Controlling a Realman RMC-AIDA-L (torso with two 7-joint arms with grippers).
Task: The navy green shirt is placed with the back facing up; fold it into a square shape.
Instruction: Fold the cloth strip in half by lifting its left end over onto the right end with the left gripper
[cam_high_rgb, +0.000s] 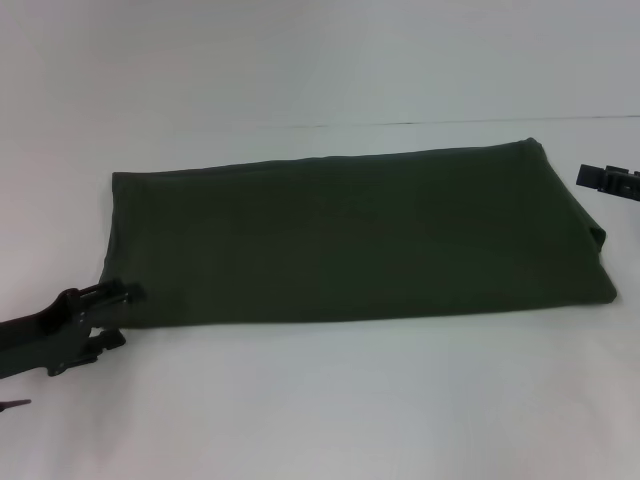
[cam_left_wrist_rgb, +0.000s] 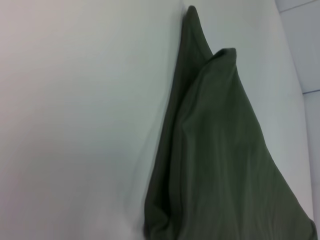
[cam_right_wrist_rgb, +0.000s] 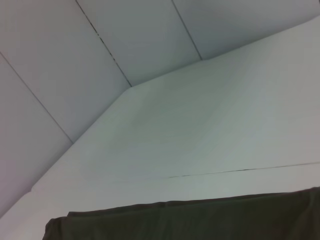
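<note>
Reaching in from the lower left of the head view, the left end effector (cam_high_rgb: 112, 305) sits at the near left corner of the navy green shirt (cam_high_rgb: 350, 240), its black fingers touching the cloth's edge; they are open and do not pinch the fabric. The left wrist view adds what the head view hides: at that corner the shirt (cam_left_wrist_rgb: 220, 165) is layered, with two folded edges rising to separate points against the white desk (cam_left_wrist_rgb: 75, 125). The right end effector (cam_high_rgb: 608, 181) shows only as a black tip at the right border of the head view, just beside the shirt's far right corner and apart from it; it holds nothing, but whether it is open or closed cannot be told. The right wrist view shows none of that tool, only a dark strip of the shirt (cam_right_wrist_rgb: 200, 220) along one edge, the desk (cam_right_wrist_rgb: 210, 125) beyond it, and pale wall panels (cam_right_wrist_rgb: 75, 60) behind. In the head view the shirt lies flat as a long folded band across the desk (cam_high_rgb: 320, 400).
</note>
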